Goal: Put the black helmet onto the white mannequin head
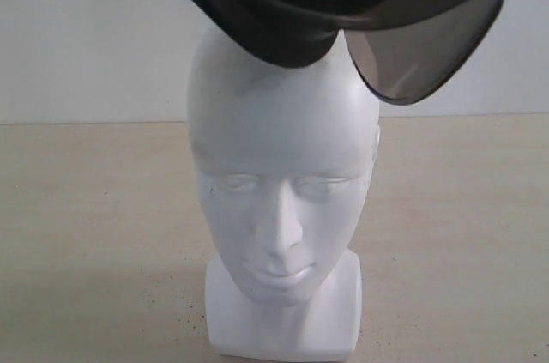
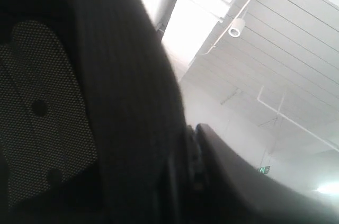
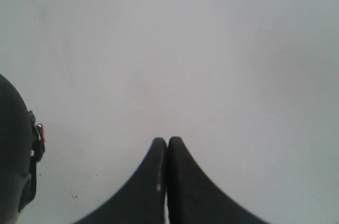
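At the rig's far end: my right gripper (image 3: 167,142) hangs with its two black fingers pressed tip to tip, nothing between them, and a dark rounded edge, probably the helmet, sits just beside it. I cannot make out the left gripper. Its wrist camera is filled by mesh-padded lining (image 2: 37,107) and dark shell, so I cannot tell whether its jaws are clamped on the rim, though something off-frame must be holding the helmet up (neither arm shows in the exterior view).

The black helmet (image 1: 283,33) is up over the crown of the white mannequin head (image 1: 279,183). It is tipped, and its lower padded edge overlaps the top of the skull. I cannot tell whether it is touching or just in front.

I judge the step in hand to be the placement itself — helmet carried to the head, not yet seated. The smoky visor (image 1: 429,54) hangs toward the right of the exterior view while the moulded face looks straight at the camera. The next move therefore calls for turning the shell until the visor faces front, levelling it, centring the opening over the crown, and then lowering.

The helmet reads as matte black with a dark padded interior and a translucent grey-brown visor — its upper part is cut off by the frame. The head is smooth, bald and white, standing upright on its square base on the pale table (image 1: 86,234).
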`<state>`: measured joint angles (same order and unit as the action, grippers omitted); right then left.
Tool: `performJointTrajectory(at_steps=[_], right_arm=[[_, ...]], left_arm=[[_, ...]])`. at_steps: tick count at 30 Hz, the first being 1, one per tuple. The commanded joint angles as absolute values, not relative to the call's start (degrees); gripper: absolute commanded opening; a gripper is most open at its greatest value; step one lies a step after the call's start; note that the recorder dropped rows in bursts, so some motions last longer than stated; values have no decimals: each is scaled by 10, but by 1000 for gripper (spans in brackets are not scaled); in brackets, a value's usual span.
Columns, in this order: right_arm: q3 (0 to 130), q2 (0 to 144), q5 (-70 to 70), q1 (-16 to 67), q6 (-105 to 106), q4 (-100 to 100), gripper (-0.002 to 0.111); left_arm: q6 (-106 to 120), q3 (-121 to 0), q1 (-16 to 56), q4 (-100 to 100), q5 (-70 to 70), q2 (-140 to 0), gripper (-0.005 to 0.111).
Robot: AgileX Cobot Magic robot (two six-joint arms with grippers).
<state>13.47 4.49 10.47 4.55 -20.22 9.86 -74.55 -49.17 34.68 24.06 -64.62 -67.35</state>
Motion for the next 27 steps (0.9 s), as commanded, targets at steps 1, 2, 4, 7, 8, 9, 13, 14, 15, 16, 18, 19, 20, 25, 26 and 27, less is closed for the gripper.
performJointTrajectory(at_steps=[1, 2, 4, 7, 8, 9, 13, 14, 15, 16, 18, 19, 20, 25, 26, 27], right_arm=[[272, 135, 8, 45, -149, 89, 0], [311, 161, -17, 45, -122, 88, 0], [384, 211, -63, 45, -77, 85, 0], [556, 327, -184, 45, -44, 59, 0], [643, 387, -232, 45, -64, 16, 0], [683, 413, -252, 45, -89, -9, 0], [853, 538, -330, 45, -52, -4, 0], [898, 572, -355, 45, 12, 56, 0], [934, 598, -387, 45, 73, 116, 0], [954, 614, -421, 45, 106, 147, 0], [995, 643, -478, 45, 148, 191, 0], [1002, 651, -483, 45, 153, 202, 0], [1007, 652, -483, 45, 163, 215, 0], [1007, 671, -551, 45, 216, 305, 0], [1007, 678, -558, 45, 217, 314, 0], [1007, 681, -559, 45, 217, 315, 0]], left_arm=[[-724, -511, 352, 214, -700, -678, 4], [-724, -516, 352, 214, -700, -682, 4], [-724, -523, 352, 216, -700, -689, 4], [-724, -528, 352, 220, -700, -706, 4], [-724, -528, 352, 228, -700, -717, 4], [-724, -528, 352, 233, -700, -722, 4], [-708, -528, 352, 243, -700, -747, 4], [-701, -528, 352, 245, -700, -752, 4], [-688, -528, 352, 248, -700, -758, 4], [-679, -528, 352, 249, -700, -762, 4], [-666, -528, 352, 250, -700, -770, 4], [-648, -528, 352, 250, -700, -775, 4], [-633, -528, 352, 250, -700, -778, 4], [-625, -524, 342, 253, -700, -793, 4], [-624, -521, 342, 253, -700, -793, 4], [-622, -520, 342, 254, -700, -793, 4]])
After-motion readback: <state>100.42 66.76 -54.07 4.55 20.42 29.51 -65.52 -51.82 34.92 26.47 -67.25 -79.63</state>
